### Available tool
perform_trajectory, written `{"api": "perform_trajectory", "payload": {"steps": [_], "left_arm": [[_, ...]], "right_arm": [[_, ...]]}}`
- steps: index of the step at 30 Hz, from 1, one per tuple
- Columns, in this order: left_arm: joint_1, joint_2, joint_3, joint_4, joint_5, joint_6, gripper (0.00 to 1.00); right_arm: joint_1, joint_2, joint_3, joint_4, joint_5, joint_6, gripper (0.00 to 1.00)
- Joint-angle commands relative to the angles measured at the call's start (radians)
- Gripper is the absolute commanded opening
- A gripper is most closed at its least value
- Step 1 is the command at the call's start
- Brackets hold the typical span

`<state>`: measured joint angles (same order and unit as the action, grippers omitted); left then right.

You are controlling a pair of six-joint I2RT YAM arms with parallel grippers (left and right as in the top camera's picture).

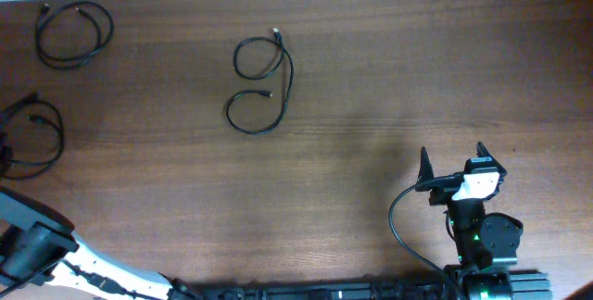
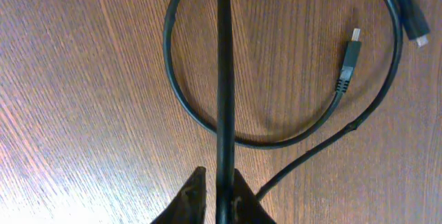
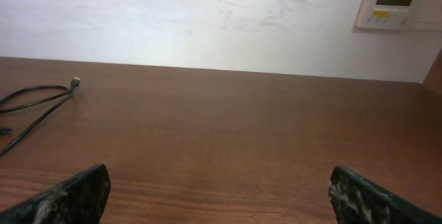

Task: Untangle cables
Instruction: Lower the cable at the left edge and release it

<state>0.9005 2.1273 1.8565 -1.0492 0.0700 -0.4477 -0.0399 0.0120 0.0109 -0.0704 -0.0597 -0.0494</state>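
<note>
The left hand (image 2: 217, 182) is pinching a cable (image 2: 224, 65) stretching ahead of it, sorting looking nearly done; the right hand (image 3: 219, 179) is sitting spread; next comes releasing cleanly

The table (image 1: 371, 78) is lit evenly and diffusely from above; a faint, soft-edged shadow is cast toward its front right. In the left wrist view, wood grain is washed out by glare at lower left, and the cable (image 2: 224, 79) nearest the lens is blurred. The right gripper (image 3: 219, 172) is rendered reasonably sharp.
</note>
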Motion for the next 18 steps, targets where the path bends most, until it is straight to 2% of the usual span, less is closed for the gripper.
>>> {"api": "perform_trajectory", "payload": {"steps": [1,2,4,6,8,11,15,16,18], "left_arm": [[0.001,0.018,-0.010,0.006,-0.056,0.008,0.15],[0.001,0.018,-0.010,0.005,-0.070,0.008,0.16],[0.001,0.018,-0.010,0.005,-0.092,0.009,0.32],[0.001,0.018,-0.010,0.005,-0.097,0.029,0.33],[0.001,0.018,-0.010,0.006,-0.114,0.045,0.40],[0.001,0.018,-0.010,0.010,-0.211,0.045,0.40],[0.001,0.018,-0.010,0.019,-0.282,0.046,0.45],[0.001,0.018,-0.010,0.026,-0.301,0.045,0.49],[0.001,0.018,-0.010,0.047,-0.311,0.046,0.70]], "right_arm": [[0.007,-0.005,-0.005,-0.005,0.008,0.001,0.98],[0.007,-0.005,-0.005,-0.005,0.008,0.001,0.99],[0.007,-0.005,-0.005,-0.005,0.008,0.001,0.98],[0.007,-0.005,-0.005,-0.005,0.008,0.001,0.99],[0.007,-0.005,-0.005,-0.005,0.008,0.001,0.98],[0.007,-0.005,-0.005,-0.005,0.008,0.001,0.98],[0.007,-0.005,-0.005,-0.005,0.008,0.001,0.98],[0.007,-0.005,-0.005,-0.005,0.008,0.001,0.98],[0.007,-0.005,-0.005,-0.005,0.008,0.001,0.98]]}}
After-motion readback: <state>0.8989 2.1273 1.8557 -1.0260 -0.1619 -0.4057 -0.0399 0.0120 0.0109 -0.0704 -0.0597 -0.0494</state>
